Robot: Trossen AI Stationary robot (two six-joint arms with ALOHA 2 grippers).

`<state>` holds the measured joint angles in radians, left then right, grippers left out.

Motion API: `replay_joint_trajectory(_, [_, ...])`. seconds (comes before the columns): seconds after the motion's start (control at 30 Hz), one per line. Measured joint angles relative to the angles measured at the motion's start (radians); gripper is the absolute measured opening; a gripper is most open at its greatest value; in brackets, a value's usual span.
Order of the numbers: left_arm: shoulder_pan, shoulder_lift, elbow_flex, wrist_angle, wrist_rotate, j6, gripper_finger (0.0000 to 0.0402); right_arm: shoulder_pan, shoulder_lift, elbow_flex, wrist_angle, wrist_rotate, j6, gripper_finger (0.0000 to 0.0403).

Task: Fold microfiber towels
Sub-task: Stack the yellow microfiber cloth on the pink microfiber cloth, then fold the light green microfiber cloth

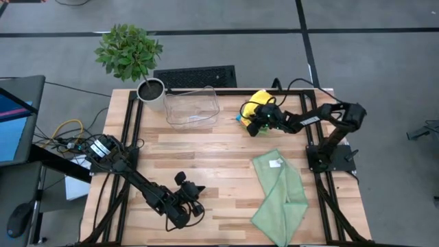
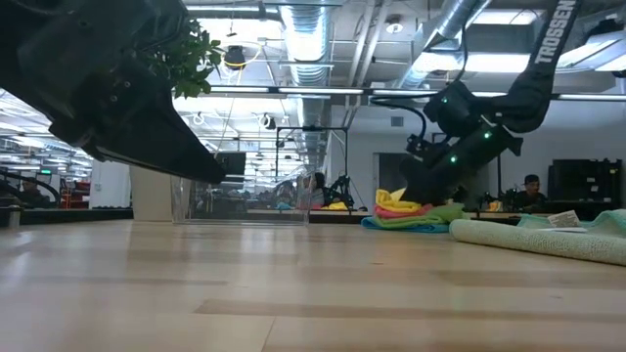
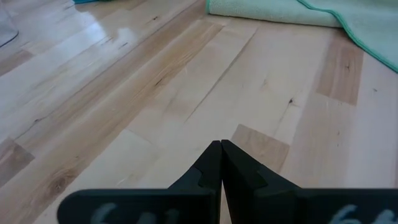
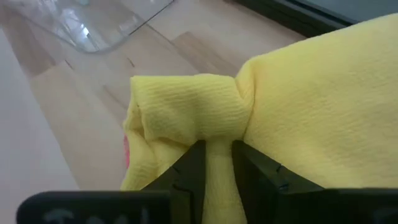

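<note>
A pile of microfiber towels (image 2: pixel 411 217) lies at the table's far right, with a yellow towel (image 1: pixel 259 100) on top and pink, green and blue ones under it. My right gripper (image 1: pixel 256 123) is at the pile's near side, shut on the yellow towel (image 4: pixel 298 93). A pale green towel (image 1: pixel 280 195) lies partly folded, flat on the table at the near right; its white tag (image 1: pixel 276 162) faces up. My left gripper (image 1: pixel 186 200) is shut and empty above the bare table at the near left. My right gripper pinches a bunched fold of the yellow towel (image 4: pixel 217 134) between its two fingers; the cloth puckers into a knot just ahead of the fingertips (image 4: pixel 194 155). The fingers come slanting down from the table's right side. The rest of the towel lies slack on the pile.
A clear plastic bin (image 1: pixel 192 106) stands at the far middle, left of the pile. A potted plant (image 1: pixel 140 65) stands at the far left, and a dark panel (image 1: pixel 195 75) lies past the far edge. Bare wood lies between the arms.
</note>
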<state>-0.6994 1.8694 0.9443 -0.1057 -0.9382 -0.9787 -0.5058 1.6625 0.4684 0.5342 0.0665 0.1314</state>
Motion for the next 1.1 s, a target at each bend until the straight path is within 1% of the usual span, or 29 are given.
replay_joint_trajectory(0.1, [0.000,0.000,0.000,0.000,0.001,-0.001,0.0000,-0.001,-0.059,-0.002,-0.049,-0.009,0.000,0.0107])
replay_joint_trajectory(0.17, [0.001,0.000,0.000,0.000,0.001,-0.001,0.0000,-0.007,-0.132,-0.004,-0.107,-0.016,-0.002,0.0107])
replay_joint_trajectory(0.37, [0.001,0.000,0.000,0.008,-0.016,0.000,0.0002,-0.013,-0.442,-0.004,-0.275,-0.016,-0.004,0.0111])
replay_joint_trajectory(0.47, [0.004,0.000,0.000,0.045,-0.030,0.051,0.0016,0.007,-0.613,-0.003,-0.436,-0.016,0.042,0.0120])
replay_joint_trajectory(0.57, [0.019,0.000,0.000,0.130,-0.007,0.144,0.0048,0.069,-0.756,-0.002,-0.663,-0.019,0.118,0.0138])
replay_joint_trajectory(0.63, [0.045,-0.002,0.000,0.210,0.059,0.241,0.0075,0.126,-0.829,-0.002,-0.810,-0.020,0.179,0.0155])
replay_joint_trajectory(0.73, [0.111,-0.003,0.000,0.356,0.230,0.384,0.0123,0.221,-0.893,-0.002,-1.008,-0.019,0.306,0.0183])
replay_joint_trajectory(0.8, [0.159,-0.003,0.000,0.448,0.338,0.446,0.0153,0.281,-0.906,-0.003,-1.101,-0.015,0.404,0.0199])
replay_joint_trajectory(0.9, [0.227,-0.004,0.000,0.547,0.431,0.504,0.0187,0.359,-0.896,0.005,-1.217,0.014,0.549,0.0215])
replay_joint_trajectory(1.0, [0.288,-0.004,0.001,0.621,0.497,0.533,0.0204,0.419,-0.850,0.026,-1.264,0.049,0.704,0.0219])
replay_joint_trajectory(1.1, [0.335,-0.005,0.002,0.666,0.613,0.523,0.0210,0.472,-0.798,0.042,-1.260,0.076,0.755,0.0217])
